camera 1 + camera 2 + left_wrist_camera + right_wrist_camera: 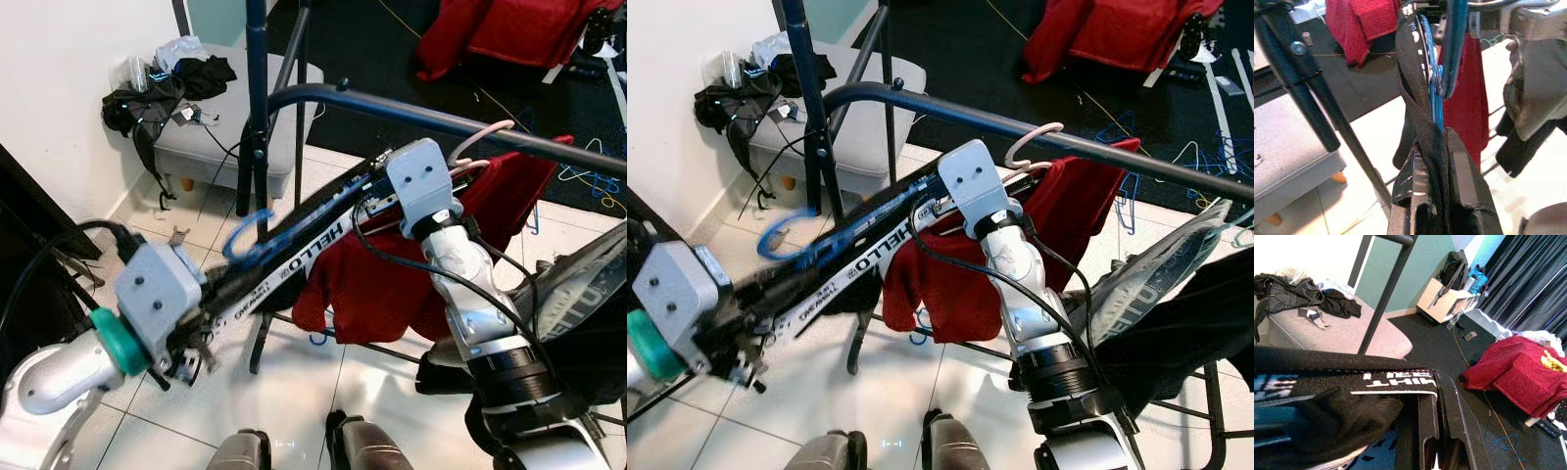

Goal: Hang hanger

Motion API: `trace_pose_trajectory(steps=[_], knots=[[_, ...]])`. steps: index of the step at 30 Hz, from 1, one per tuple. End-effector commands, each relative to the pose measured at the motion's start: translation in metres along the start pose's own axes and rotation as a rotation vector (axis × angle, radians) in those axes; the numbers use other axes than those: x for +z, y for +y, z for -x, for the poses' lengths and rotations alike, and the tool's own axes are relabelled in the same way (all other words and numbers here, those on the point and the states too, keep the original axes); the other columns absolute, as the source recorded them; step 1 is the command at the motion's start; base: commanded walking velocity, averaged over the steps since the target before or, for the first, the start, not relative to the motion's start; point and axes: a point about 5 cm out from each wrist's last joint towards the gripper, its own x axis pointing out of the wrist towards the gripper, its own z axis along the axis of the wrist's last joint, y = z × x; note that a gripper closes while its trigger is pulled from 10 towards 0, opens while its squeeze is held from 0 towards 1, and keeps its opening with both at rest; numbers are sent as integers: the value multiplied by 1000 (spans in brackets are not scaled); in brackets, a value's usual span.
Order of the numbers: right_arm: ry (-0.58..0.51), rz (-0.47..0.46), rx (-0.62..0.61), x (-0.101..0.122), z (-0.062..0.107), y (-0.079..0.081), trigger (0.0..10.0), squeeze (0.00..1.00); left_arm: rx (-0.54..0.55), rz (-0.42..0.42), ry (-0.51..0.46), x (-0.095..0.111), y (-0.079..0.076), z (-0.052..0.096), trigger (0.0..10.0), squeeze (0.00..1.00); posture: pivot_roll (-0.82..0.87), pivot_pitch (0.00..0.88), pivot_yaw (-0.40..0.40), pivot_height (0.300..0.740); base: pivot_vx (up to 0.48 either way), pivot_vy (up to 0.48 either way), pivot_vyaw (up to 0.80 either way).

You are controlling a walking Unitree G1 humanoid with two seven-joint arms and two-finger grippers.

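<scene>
A blue hanger [250, 238], draped in a black garment [294, 262] printed with white letters, is stretching slantwise between my two pincers, just below the dark rail [441, 121] of the clothes rack and not yet hooked on it. My left pincer [1435, 161] is clamping the lower end of the cloth, its fingers [1462, 166] pressed tight against the black fabric on both sides. My right pincer [1437, 431] is holding the upper end near the rail, its fingers closed over the lettered band of the garment. Already hanging on the rail beside my right wrist are a pink hanger [1034, 142] and a red shirt [377, 284]. Past the rack's upright pole [257, 108], a grey stool [235, 127] by the white wall is carrying a heap of dark clothes [162, 93]. More red cloth [509, 34] is draped over a piece of furniture on the dark floor beyond.
</scene>
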Motion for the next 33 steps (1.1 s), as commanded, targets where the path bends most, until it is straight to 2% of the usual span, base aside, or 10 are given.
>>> trace_pose_trajectory(steps=[1, 7, 11, 12, 16, 23, 27, 29, 31, 33], knots=[[94, 8, -73, -19, 5, -17, 0, 0, -33, -7, 4, 1, -4, 4, 10000, 0, -4, 129, 10, 740, 0, 0, 0], [70, 36, -98, -17, 4, -21, 0, 0, 21, 134, -13, -3, 3, 8, 10000, 0, -8, 131, 9, 740, 0, 0, 0], [48, 47, -129, -14, 2, -25, 0, 0, 7, 95, 31, -7, 3, 9, 10000, 0, -6, 132, 9, 740, 0, 0, 0], [28, 37, -128, -11, 1, -24, 0, 0, -22, 34, 60, -10, 0, 8, 10000, 0, -1, 133, 10, 740, 0, 0, 0], [-52, -16, -102, 4, -1, -17, 0, 0, -62, -39, 86, -15, -7, 0, 10000, 0, -8, 131, 11, 740, 0, 0, 0], [-131, -77, -92, 19, -2, -11, 0, 0, -38, -21, 64, -15, -9, -8, 10000, 0, -11, 133, 15, 740, 0, 0, 0], [-77, -52, -71, 8, 0, -7, 0, 0, 22, 57, 11, -7, 0, -7, 10000, 0, -8, 136, 15, 740, 0, 0, 0], [-77, -52, -71, 8, 0, -7, 0, 0, 22, 57, 11, -7, 0, -7, 10000, 0, -8, 136, 15, 740, 0, 0, 0], [14, -8, -54, -10, 3, -4, 0, 0, 58, 137, -55, 5, 10, 2, 10000, 0, -6, 140, 13, 740, 0, 0, 0], [46, 6, -65, -17, 5, -6, 0, 0, 33, 146, -65, 9, 10, 9, 10000, 0, -1, 141, 11, 740, 0, 0, 0]])
